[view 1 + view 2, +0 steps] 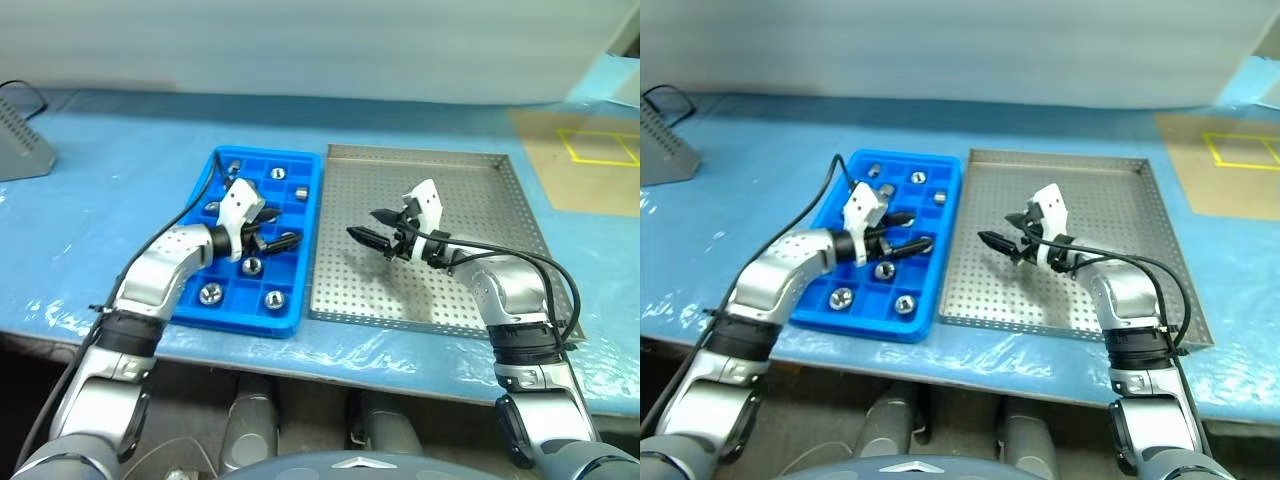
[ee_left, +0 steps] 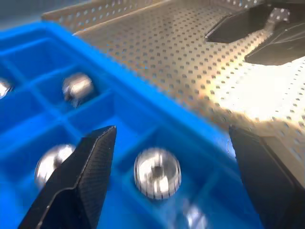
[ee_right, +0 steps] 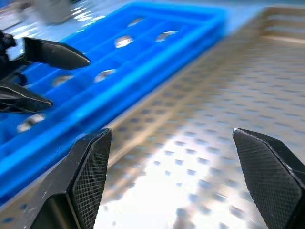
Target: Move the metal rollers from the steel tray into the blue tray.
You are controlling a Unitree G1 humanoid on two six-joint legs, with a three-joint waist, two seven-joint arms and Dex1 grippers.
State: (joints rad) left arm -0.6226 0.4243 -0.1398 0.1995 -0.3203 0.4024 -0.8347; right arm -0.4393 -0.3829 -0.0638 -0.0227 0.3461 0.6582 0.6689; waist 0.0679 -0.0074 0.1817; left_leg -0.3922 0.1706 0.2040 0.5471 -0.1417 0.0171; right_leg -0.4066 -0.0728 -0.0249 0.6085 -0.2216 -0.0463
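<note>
The blue tray [image 1: 307, 262] lies left of the steel tray [image 1: 480, 215] on the table. Several shiny metal rollers sit in its compartments, such as one [image 1: 211, 293] near the front and one [image 1: 278, 173] at the back. My left gripper [image 1: 283, 226] hovers open over the blue tray's right side. In the left wrist view a roller [image 2: 157, 172] lies in a compartment below the gap between its fingers. My right gripper [image 1: 362, 222] is open above the left part of the steel tray, over bare perforated floor [image 3: 200, 143], with nothing between its fingers. The two grippers point toward each other.
A grey slanted object [image 1: 20, 140] stands at the far left. A brown board with a yellow taped square [image 1: 600, 145] lies at the back right. Blue sheeting [image 1: 110, 200] covers the table, and both trays sit near its front edge.
</note>
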